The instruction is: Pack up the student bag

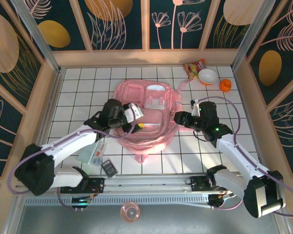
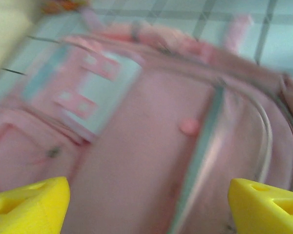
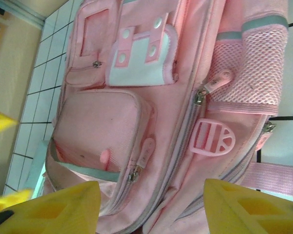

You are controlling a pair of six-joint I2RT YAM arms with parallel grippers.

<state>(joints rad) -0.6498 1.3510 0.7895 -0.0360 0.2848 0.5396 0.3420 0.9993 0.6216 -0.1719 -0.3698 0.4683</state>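
Note:
The student bag [image 1: 147,113], a big pink backpack, lies flat mid-table with its front pockets facing up. My left gripper [image 1: 138,121] hovers over the bag's left front. In the blurred left wrist view its yellow fingertips [image 2: 31,202] stand wide apart above the pink fabric [image 2: 146,146], holding nothing. My right gripper [image 1: 177,118] is at the bag's right edge. It is open [image 3: 151,209] over the zipped front pocket [image 3: 100,129] and the main zip pulls [image 3: 147,152], with nothing between the fingers.
A clear case [image 1: 92,153] and a dark calculator [image 1: 109,168] lie at the front left by the left arm. At the back right are a snack packet [image 1: 194,68], a white bowl [image 1: 207,76] and an orange [image 1: 225,86]. Wooden walls enclose the table.

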